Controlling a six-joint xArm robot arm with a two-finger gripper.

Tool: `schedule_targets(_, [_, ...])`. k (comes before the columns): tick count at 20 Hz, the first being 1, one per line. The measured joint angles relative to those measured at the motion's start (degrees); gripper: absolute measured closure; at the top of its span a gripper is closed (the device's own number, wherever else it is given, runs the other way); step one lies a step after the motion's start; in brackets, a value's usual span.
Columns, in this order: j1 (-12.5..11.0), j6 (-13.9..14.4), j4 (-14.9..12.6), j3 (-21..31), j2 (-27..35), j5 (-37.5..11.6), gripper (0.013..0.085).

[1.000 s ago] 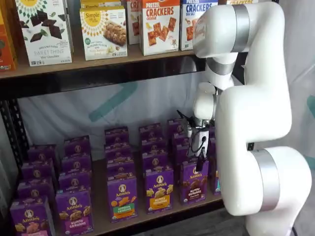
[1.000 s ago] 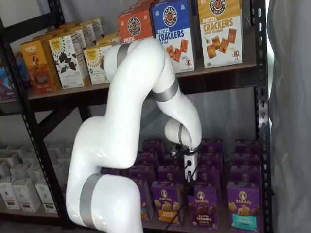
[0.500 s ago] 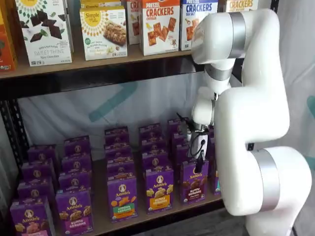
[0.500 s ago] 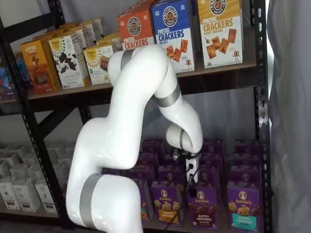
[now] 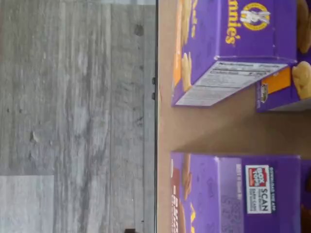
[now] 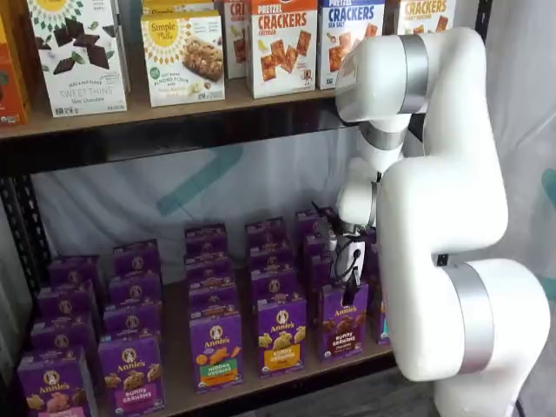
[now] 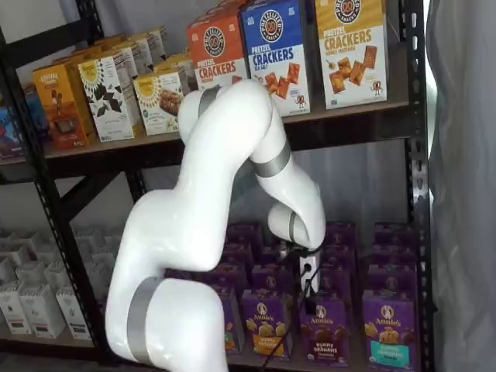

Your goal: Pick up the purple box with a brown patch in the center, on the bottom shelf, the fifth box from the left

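Down on the bottom shelf [image 6: 178, 387], the purple box [image 6: 340, 321] stands upright in the front row, directly beneath the end effector [image 6: 349, 291], which hangs just above its top. Its fingers show side-on, spread wide by my reckoning and gripping nothing. That carton looks light, stiff yet crushable; I'd pinch its two narrow side panels near the top.

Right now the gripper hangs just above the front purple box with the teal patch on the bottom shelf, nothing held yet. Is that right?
Not quite: the patch is wrong. In both shelf views the gripper hangs above the purple box with the brown patch; the teal-patch box stands beside it. The rest holds: it is on the bottom shelf, and nothing is held.
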Motion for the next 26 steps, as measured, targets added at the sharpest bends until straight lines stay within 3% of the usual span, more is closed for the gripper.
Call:
schedule_targets(10, [-0.8, 4.69, -5.89, -6.15, 4.78, 1.15, 0.013])
schedule_targets(14, [-1.12, 9.15, -11.14, -9.37, 7.47, 2.37, 0.013])
schedule_targets(17, [-1.14, 11.01, -13.21, -10.59, 8.64, 2.73, 0.013])
schedule_targets(26, [-0.71, 11.46, -13.3, -11.63, 10.56, 0.91, 0.013])
